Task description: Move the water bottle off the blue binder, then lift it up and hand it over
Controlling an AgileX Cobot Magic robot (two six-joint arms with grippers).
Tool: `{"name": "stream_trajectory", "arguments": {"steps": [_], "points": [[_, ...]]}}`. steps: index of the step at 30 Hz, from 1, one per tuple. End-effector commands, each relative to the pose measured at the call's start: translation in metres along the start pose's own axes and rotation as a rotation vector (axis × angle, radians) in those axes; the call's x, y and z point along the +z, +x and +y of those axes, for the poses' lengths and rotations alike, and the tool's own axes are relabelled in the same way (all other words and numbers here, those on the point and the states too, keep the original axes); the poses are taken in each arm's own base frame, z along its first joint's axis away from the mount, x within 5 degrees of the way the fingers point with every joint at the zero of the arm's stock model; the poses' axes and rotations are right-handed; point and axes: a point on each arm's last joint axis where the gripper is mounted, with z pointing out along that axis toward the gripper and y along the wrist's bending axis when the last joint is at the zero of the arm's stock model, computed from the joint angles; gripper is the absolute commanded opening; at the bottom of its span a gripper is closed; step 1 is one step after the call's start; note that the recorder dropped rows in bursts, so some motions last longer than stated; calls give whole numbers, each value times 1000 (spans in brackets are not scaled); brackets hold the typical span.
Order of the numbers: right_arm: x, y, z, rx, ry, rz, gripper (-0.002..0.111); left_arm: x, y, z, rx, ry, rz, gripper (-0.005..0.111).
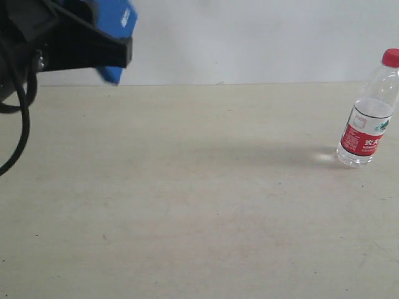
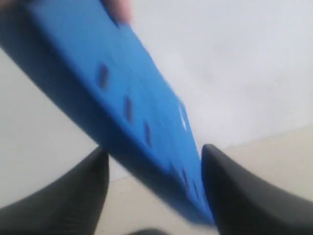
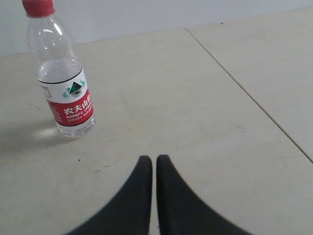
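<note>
Blue binder (image 2: pixel 122 98), blurred, slants between the wide jaws of the left gripper (image 2: pixel 155 148); whether they clamp it is unclear. Right gripper (image 3: pixel 154 157) is closed and empty. Water bottle (image 1: pixel 368 118), part full, stands upright on the bench (image 1: pixel 187 205), well apart from the binder in the exterior view.

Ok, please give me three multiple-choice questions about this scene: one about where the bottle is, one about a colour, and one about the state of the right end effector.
1. Where is the bottle?
A. On top of the binder
B. Upright on the table
C. Lying on its side

2. What colour is the cap of the bottle?
A. Blue
B. Green
C. Red

3. How is the right end effector?
A. Shut and empty
B. Shut on the bottle
C. Wide open

Answers:
1 B: it stands on the bare table, and the binder is raised far away from it.
2 C: the cap is plainly red in both views.
3 A: its fingers meet with nothing between them.
</note>
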Motion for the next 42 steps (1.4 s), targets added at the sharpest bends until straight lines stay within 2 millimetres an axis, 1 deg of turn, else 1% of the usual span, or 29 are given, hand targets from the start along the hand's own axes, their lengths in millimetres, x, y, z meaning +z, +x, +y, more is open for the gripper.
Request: {"name": "stream_trajectory", "arguments": {"steps": [1, 3, 5, 8, 9, 11, 12, 14, 15, 16, 18, 21, 22, 24, 26, 27, 28, 30, 31, 33, 34, 35, 37, 39, 40, 42], "points": [[0, 0, 0, -15, 2, -2, 1, 0, 2, -7, 191, 72, 8, 66], [0, 0, 0, -15, 2, -2, 1, 0, 2, -7, 251, 72, 6, 65], [0, 0, 0, -15, -2, -5, 1, -1, 4, -9, 261, 106, 27, 65], [0, 0, 0, -15, -2, -5, 1, -5, 12, -21, 256, 257, 81, 65], [0, 0, 0, -15, -2, -5, 1, -6, 18, -25, 265, 306, 94, 63], [0, 0, 0, -15, -2, -5, 1, -8, 33, -30, 300, 362, 122, 49], [0, 0, 0, -15, -2, -5, 1, -9, 42, -31, 334, 369, 136, 36], [0, 0, 0, -15, -2, -5, 1, -4, 57, -27, 425, 344, 144, 12], [0, 0, 0, -15, -2, -5, 1, 0, 65, -23, 482, 323, 146, 6], [0, 0, 0, -15, -2, -5, 1, 6, 72, -17, 526, 292, 154, 7], [0, 0, 0, -15, -2, -5, 1, 23, 83, -3, 560, 231, 200, 6], [0, 0, 0, -15, -2, -5, 1, 52, 101, 30, 591, 118, 280, 5], [0, 0, 0, -15, -2, -5, 1, 61, 107, 43, 560, 79, 312, 5], [0, 0, 0, -15, -2, -5, 1, 76, 119, 70, 444, 2, 385, 5], [0, 0, 0, -15, -1, -5, 1, 84, 130, 103, 191, -114, 457, 5], [0, 0, 0, -15, -1, -5, 1, 85, 134, 115, 78, -151, 475, 5], [0, 0, 0, -15, -1, -5, 1, 83, 136, 128, -33, -190, 480, 5], [0, 0, 0, -15, -1, -5, 1, 75, 132, 150, -148, -249, 447, 5], [0, 0, 0, -15, -1, -5, 1, 68, 126, 157, -158, -269, 411, 5], [0, 0, 0, -17, -3, -6, 1, 51, 106, 169, -104, -298, 305, 5], [0, 0, 0, -17, -3, -6, 1, 42, 96, 172, -73, -309, 256, 5], [0, 0, 0, -17, -3, -6, 1, 31, 82, 175, -37, -312, 191, 5], [0, 0, 0, -17, -3, -6, 1, 4, 57, 177, 30, -316, 78, 5], [0, 0, 0, -17, -7, -9, 1, -23, 38, 177, 40, -302, -8, 5], [0, 0, 0, -17, -7, -9, 1, -38, 31, 175, 31, -284, -49, 5], [0, 0, 0, -17, -7, -9, 1, -67, 24, 168, 23, -228, -110, 5]]}}
